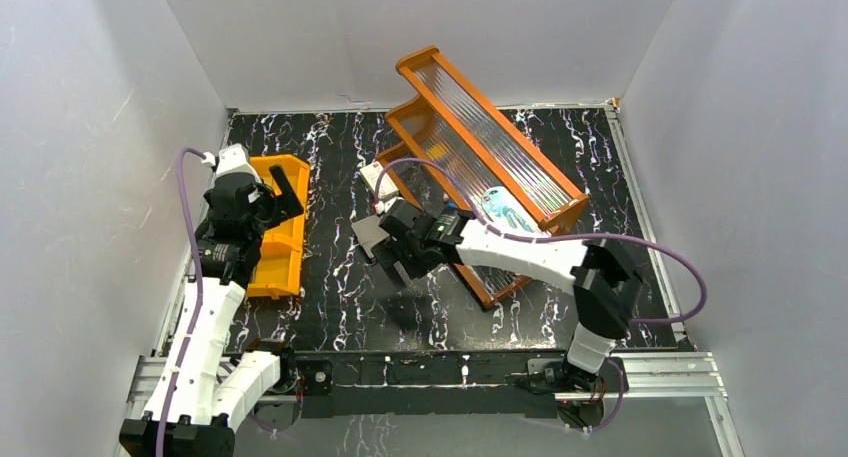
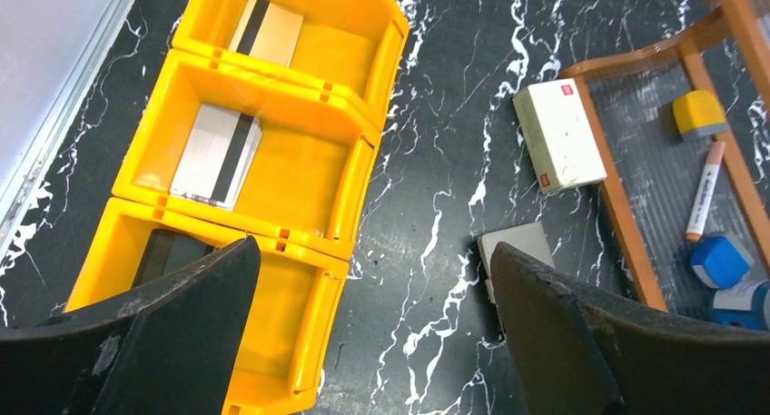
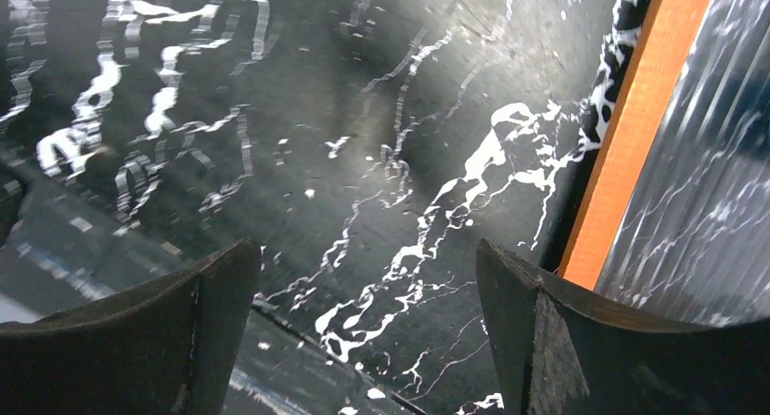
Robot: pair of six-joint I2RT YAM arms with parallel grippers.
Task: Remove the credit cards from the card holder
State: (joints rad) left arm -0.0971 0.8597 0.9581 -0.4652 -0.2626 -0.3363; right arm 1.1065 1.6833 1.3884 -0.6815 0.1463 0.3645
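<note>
Credit cards (image 2: 216,153) one per pocket in yellow tray (image 2: 361,174), card holder (image 2: 516,247) flat on table (image 2: 436,115), left claw (image 2: 372,279) and right claw (image 3: 363,270) spread wide, empty

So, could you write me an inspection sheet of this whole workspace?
Surface: black, white-veined marble-patterned tabletop.
Job's things: thin grey card holder flat on the table; brownish card, silvery card and dark card, one in each compartment of the yellow plastic tray.
Clutter: white rectangular box; orange-framed ribbed rack holding a marker pen and small yellow and blue items.
Grippers: left gripper open, empty, by the tray; right gripper open, empty, over bare tabletop.
Cables: purple cables along both arms.
Surroundings: white walls.
</note>
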